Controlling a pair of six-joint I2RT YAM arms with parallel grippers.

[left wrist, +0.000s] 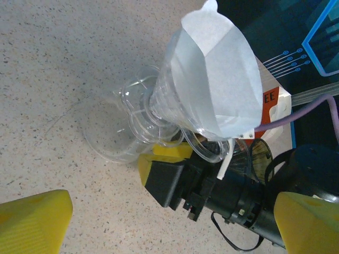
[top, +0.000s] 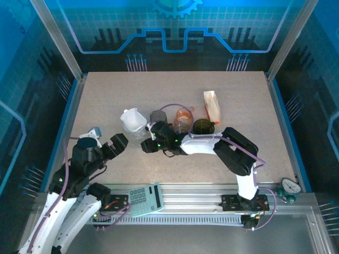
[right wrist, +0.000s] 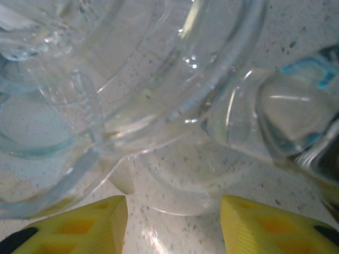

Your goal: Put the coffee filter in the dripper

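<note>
The left gripper (top: 114, 147) stood spread as wide as it went. Its yellow fingers (left wrist: 36, 221) sat at either edge of the wrist view, with speckled tabletop (left wrist: 53, 79) between them and nothing held. Just ahead of those fingers lay the black head of the right gripper (right wrist: 172, 222), reaching in from the right-hand side. A little further forward was the clear dripper (left wrist: 151, 114). The white paper coffee filter (left wrist: 212, 74) sat inside its cone, the paper's upper edge standing out past the rim. One yellow pad of the right gripper lay against the dripper's underside, near its handle loop. Further off to the right, a dark-tinted cup (left wrist: 259, 153) stood past the right gripper's head, and an orange-and-white box (left wrist: 273, 100) showed behind the filter.

In the right wrist view, its yellow fingertips (right wrist: 79, 227) stood part-way apart, neither closed nor fully spread. Between the tips lay bare table and a thin clear edge of the dripper's base. Directly ahead and very close rose the dripper's curved transparent walls. The fingertips were not pinching anything, and that view did not show whether either pad touched the plastic.

Seen from above, the dripper was near the left gripper's tips but apart from them, forward and to its right.
</note>
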